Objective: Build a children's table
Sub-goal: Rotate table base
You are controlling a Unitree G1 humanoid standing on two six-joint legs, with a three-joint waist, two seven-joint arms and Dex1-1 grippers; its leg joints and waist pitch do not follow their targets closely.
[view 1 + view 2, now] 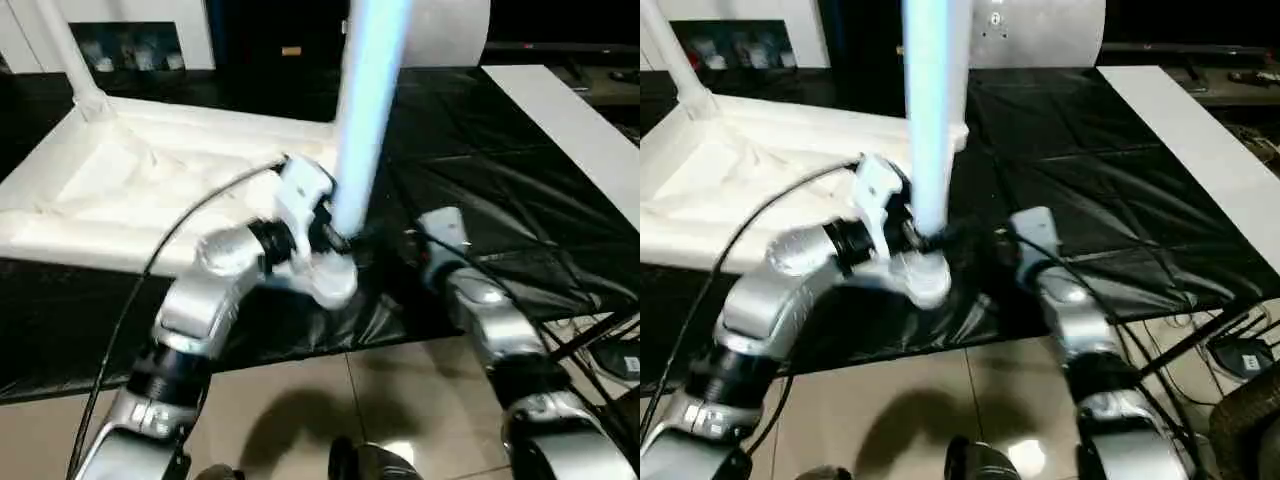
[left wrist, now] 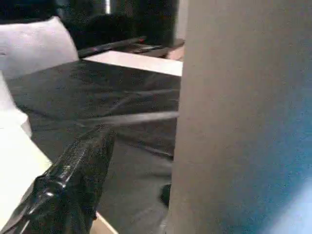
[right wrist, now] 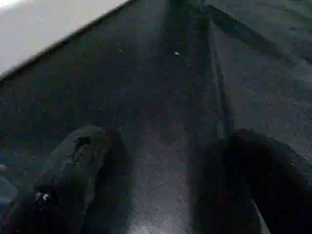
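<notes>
Table top [image 1: 150,190] lies upside down on the black sheet [image 1: 480,200], one leg [image 1: 70,55] standing at its far corner, while the left gripper [image 1: 335,240] clasps a second, upright leg [image 1: 365,110] near its base and the right gripper [image 3: 161,185] hangs wide open, empty, over the sheet.

**Black sheeting covers the work table**

A creased black plastic sheet [image 1: 480,180] lies spread over a work table above a floor of pale tiles [image 1: 300,400], its near edge crumpled; a flat white board [image 1: 570,125] rests along the sheet's right side; black cables [image 1: 600,335] trail across the tiles at the right; a white cabinet [image 1: 130,30] with a dark open shelf stands at the back left.
</notes>
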